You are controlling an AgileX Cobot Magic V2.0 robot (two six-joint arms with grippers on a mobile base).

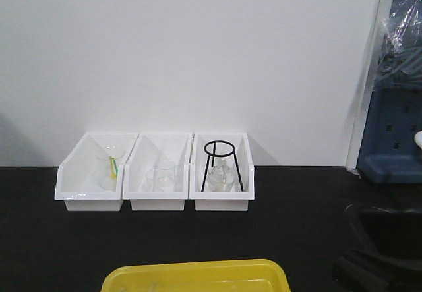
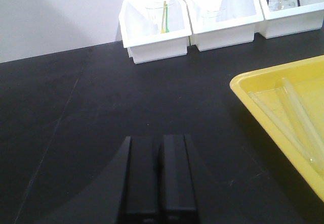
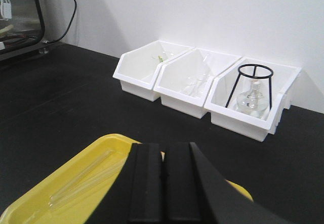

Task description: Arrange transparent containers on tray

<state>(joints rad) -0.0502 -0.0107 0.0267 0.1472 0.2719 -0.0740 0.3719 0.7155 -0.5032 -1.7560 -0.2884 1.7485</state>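
The yellow tray (image 1: 191, 267) lies at the near edge of the black table. Two clear test tubes (image 2: 302, 114) (image 2: 276, 119) lie side by side on its floor. In the right wrist view they (image 3: 81, 177) run lengthwise along the tray's left part. My left gripper (image 2: 159, 139) is shut and empty over bare table, left of the tray's rim (image 2: 253, 85). My right gripper (image 3: 163, 145) is shut and empty, hanging to the right of the tray. In its wrist view it hides part of the tray.
Three white bins (image 1: 158, 173) stand in a row against the back wall. The left and middle bins each hold a beaker. The right bin holds a flask (image 3: 252, 98) under a black ring stand (image 1: 222, 163). Blue equipment (image 1: 392, 134) and a dark bulky shape (image 1: 379, 265) fill the right side.
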